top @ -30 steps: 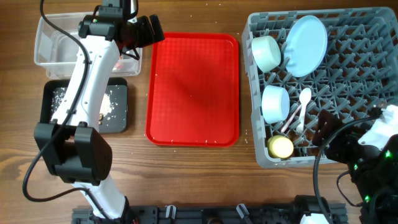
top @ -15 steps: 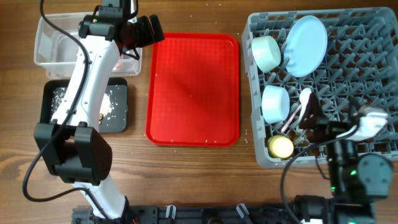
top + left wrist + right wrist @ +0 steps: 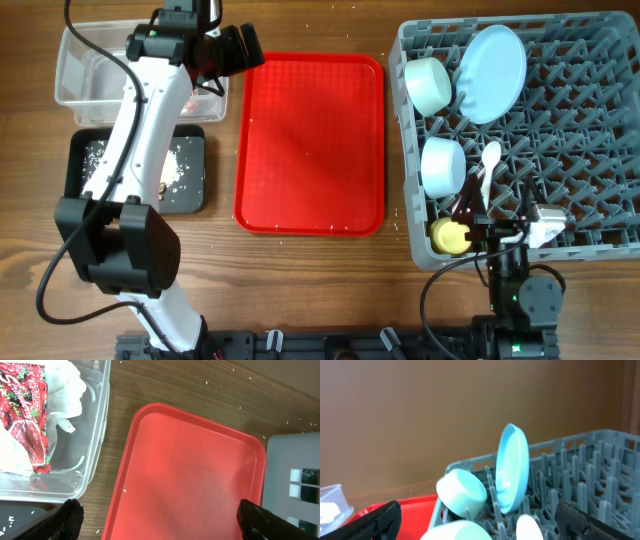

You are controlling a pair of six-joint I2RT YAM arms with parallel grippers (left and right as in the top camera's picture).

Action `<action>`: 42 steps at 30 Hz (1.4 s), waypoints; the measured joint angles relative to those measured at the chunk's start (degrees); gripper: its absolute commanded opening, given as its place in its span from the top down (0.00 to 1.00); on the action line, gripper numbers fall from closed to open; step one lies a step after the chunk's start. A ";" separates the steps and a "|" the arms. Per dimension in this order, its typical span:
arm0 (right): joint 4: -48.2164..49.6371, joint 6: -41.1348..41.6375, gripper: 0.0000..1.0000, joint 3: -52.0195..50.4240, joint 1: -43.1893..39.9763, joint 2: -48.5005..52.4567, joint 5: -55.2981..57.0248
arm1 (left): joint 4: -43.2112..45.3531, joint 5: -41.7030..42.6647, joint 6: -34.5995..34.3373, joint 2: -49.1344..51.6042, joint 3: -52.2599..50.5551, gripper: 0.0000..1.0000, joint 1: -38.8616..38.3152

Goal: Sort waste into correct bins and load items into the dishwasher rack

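Note:
My left gripper (image 3: 240, 48) is open and empty, hovering over the left edge of the red tray (image 3: 200, 460) beside the clear tub (image 3: 80, 75). The tub holds the red snack wrapper (image 3: 25, 410) and the white napkin (image 3: 65, 387). The black tray (image 3: 135, 170) holds white crumbs. The grey rack (image 3: 560, 130) holds the pale blue plate (image 3: 492, 72), two bowls (image 3: 430, 85) (image 3: 442, 167), the yellow cup (image 3: 451, 236) and the white spoon (image 3: 490, 155). My right gripper (image 3: 500, 222) is open and empty at the rack's front edge. Its wrist view shows the plate (image 3: 512, 467) upright.
The flat red serving tray (image 3: 310, 140) lies bare between the bins and the rack. Small white crumbs dot the wood around it. The right arm's base sits folded at the table's front right (image 3: 525, 295).
The right arm has swung left and back along the rack's front edge, with its gripper open. The left arm and all objects have not moved.

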 measured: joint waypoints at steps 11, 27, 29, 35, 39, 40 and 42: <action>-5.64 0.00 0.00 -0.15 0.04 -0.15 0.63 | 0.00 0.00 0.00 0.00 0.00 0.00 -0.02; -5.64 0.02 0.00 -0.15 0.04 -0.15 0.63 | 0.00 0.00 0.00 0.00 0.00 0.00 -0.02; -5.64 0.00 0.00 -0.15 0.04 -0.15 0.63 | 0.00 0.00 0.00 0.00 0.00 0.00 0.00; -5.64 0.02 0.00 -0.15 0.04 -0.15 0.63 | 0.00 0.00 0.00 0.00 0.00 0.00 0.00; -5.64 0.02 0.00 -0.15 0.04 -0.15 0.63 | 0.00 0.00 0.00 0.00 0.00 0.00 -0.02; -5.64 0.00 0.00 -0.15 0.04 -0.15 0.63 | 0.00 0.00 0.00 0.00 0.00 0.00 -0.02; -5.64 0.02 0.00 -0.15 0.04 -0.15 0.63 | -0.02 0.00 0.00 -0.07 0.00 0.00 -0.44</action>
